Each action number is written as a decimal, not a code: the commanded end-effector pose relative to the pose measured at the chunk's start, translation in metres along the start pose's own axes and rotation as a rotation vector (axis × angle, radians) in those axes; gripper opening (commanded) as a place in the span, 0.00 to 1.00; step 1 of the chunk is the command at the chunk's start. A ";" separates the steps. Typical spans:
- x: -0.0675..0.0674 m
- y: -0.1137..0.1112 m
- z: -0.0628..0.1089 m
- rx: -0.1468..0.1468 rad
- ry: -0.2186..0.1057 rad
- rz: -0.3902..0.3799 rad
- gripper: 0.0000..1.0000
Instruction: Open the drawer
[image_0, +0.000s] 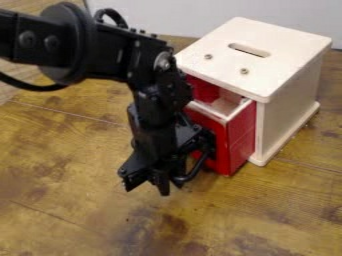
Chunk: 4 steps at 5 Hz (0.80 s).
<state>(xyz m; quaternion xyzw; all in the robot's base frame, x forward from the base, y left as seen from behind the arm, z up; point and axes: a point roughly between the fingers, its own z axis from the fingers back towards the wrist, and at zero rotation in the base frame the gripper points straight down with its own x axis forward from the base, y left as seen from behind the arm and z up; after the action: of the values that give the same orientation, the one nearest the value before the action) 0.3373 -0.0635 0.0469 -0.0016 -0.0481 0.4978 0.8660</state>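
The drawer (230, 128) is glossy red and sits in the lower front of a cream cube (274, 75); its front stands out a little from the cube's face, so it is partly open, with its red inside showing above it under the cube's top edge; its black loop handle (201, 152) projects from the front toward the lower left, and most of the loop is hidden behind the arm. The end effector (150, 180) points straight down just in front of the drawer, beside the handle; its dark fingers are drawn together at the tips, close above the tabletop (80, 200); whether they grip the handle or merely stand against it cannot be told, since black parts overlap there. The arm (94, 50) is black and bulky; it comes in from the upper left, bends at a rounded joint, and drops down in front of the drawer's left half, covering it. The cube has a slot (247, 48) in its top and two small dark dots nearer its front edge; its right side is plain cream; it rests on the tabletop at the upper right. The tabletop is worn wood, yellowish brown with darker stains and streaks; a blurred shadow lies under the end effector.
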 end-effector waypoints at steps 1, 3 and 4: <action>-0.003 -0.004 0.022 -0.056 -0.034 -0.050 0.00; -0.005 0.001 0.021 -0.047 -0.029 -0.047 0.00; -0.006 0.003 0.020 -0.045 -0.026 -0.048 0.00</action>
<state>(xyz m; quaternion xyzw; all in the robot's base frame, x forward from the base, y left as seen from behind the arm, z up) 0.3301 -0.0614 0.0446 0.0014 -0.0469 0.4995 0.8650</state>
